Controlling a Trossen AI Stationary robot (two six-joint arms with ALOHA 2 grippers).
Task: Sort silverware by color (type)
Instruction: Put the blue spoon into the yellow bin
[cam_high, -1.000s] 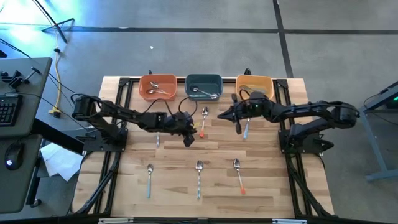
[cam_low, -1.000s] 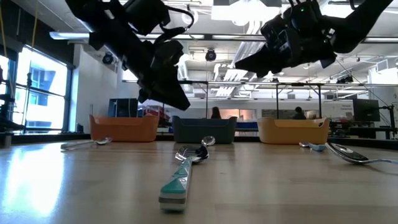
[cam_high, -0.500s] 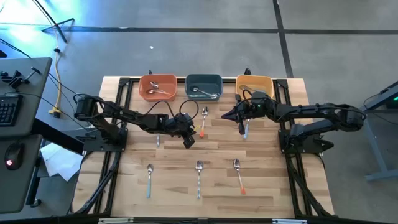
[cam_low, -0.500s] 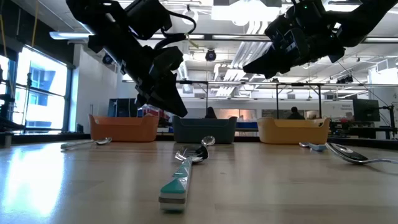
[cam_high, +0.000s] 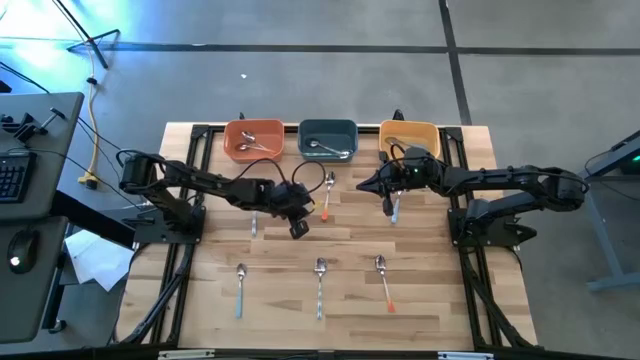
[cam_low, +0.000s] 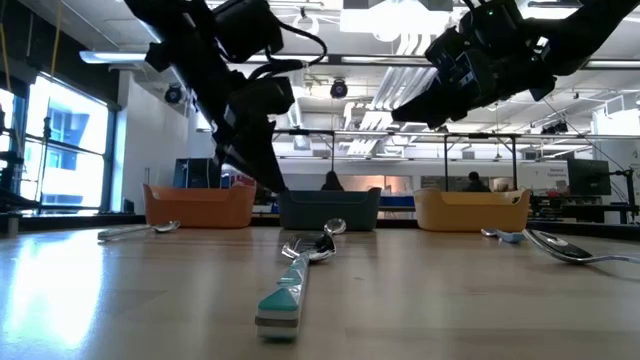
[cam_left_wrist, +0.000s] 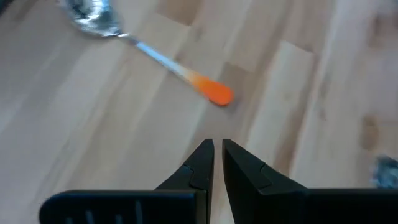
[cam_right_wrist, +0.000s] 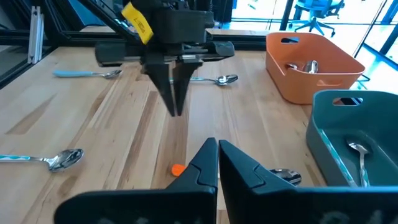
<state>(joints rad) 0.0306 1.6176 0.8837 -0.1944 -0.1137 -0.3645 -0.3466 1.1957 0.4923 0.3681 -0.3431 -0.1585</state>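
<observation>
An orange-handled spoon (cam_high: 326, 196) lies flat on the table in front of the teal bowl (cam_high: 328, 138). Its orange handle end (cam_left_wrist: 216, 93) shows just beyond my left gripper (cam_left_wrist: 216, 146). That gripper hangs above the wood, pointing steeply down, shut and holding nothing; it stands at mid-table (cam_high: 298, 229). My right gripper (cam_high: 360, 186) hovers shut, with nothing in it, to the right of that spoon, and a light-blue-handled spoon (cam_high: 393, 208) lies under its arm. Three more spoons (cam_high: 240, 285), (cam_high: 320, 285), (cam_high: 384, 280) lie in a near row.
An orange bowl (cam_high: 253, 140), the teal bowl and a yellow bowl (cam_high: 408, 138) stand along the far edge, each with silverware inside. A silver spoon (cam_high: 253, 222) lies under the left arm. Bare wood lies between the mid-table spoons and the near row.
My left gripper has tipped more steeply downward while staying over the same spot near the orange-handled spoon. The silverware has not moved.
</observation>
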